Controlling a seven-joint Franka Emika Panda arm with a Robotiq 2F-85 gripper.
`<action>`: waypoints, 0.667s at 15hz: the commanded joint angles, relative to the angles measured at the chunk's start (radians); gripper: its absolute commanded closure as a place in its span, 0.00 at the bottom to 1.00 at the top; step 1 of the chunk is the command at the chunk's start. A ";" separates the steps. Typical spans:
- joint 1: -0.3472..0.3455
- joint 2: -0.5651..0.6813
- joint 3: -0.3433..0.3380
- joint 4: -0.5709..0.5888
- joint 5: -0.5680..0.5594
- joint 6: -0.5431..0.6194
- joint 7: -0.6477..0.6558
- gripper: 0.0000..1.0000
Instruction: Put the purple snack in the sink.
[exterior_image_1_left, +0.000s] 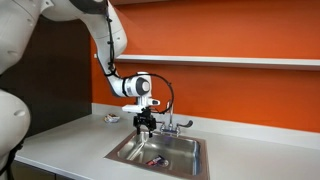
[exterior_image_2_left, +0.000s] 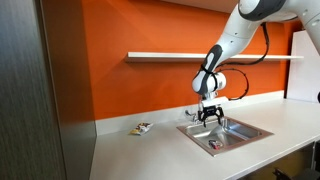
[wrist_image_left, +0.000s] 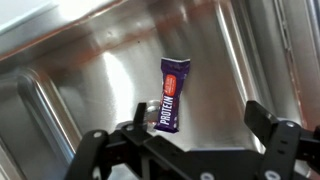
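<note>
Gripper (wrist_image_left: 195, 110) fingers spread wide, empty, purple snack (wrist_image_left: 173, 92) flat, white lettering, on sink (wrist_image_left: 80, 60) floor

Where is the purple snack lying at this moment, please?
In the wrist view the purple snack lies flat on the steel floor of the sink, mid-frame, beneath the open gripper.

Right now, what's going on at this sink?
The arm's gripper hangs open over the sink and holds nothing. The purple snack lies flat on the basin floor below the gripper, and in both exterior views the gripper is clear above it. Judged by how things lie, the snack is already in the sink.
</note>
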 joint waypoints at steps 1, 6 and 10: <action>0.016 -0.152 0.029 -0.125 -0.054 -0.057 -0.001 0.00; 0.035 -0.308 0.075 -0.251 -0.107 -0.116 0.023 0.00; 0.032 -0.430 0.122 -0.340 -0.134 -0.167 0.037 0.00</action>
